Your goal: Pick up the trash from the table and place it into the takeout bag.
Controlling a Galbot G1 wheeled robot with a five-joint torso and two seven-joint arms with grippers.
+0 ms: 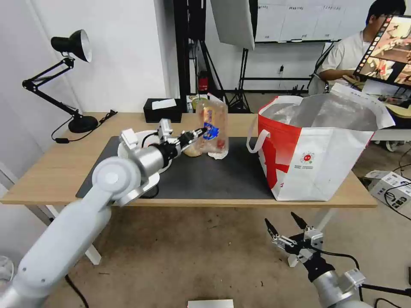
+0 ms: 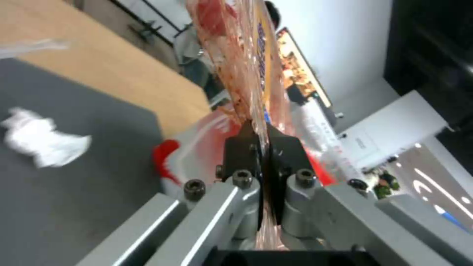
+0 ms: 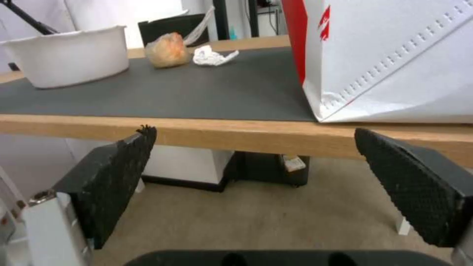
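Left end effector is clamped on the clear hinged tray, holding it upright and lifted above the dark mat near the mat's far edge; in the left wrist view both black fingers pinch the thin plastic edge of the tray. Tray carries a blue and red label, text not readable. Takeout bag stands at the bench's right end, base close to the near edge, mouth open with foil lining showing; small round red logo with tiny print under it that can't be read, white loop handle on the side facing the tray. Crumpled tissue and the knotted bag with beige lump lie on the mat just below the tray, lump beside the tissue. White bowl sits toward the mat's left end, behind the left arm in the head view. Open mat between the tray and the takeout bag, nothing standing in that gap. Black tissue box at the bench's far edge, black desk lamp at the far left corner. Right end effector hangs below the bench's near edge under the bag, fingers spread wide, holding nothing.
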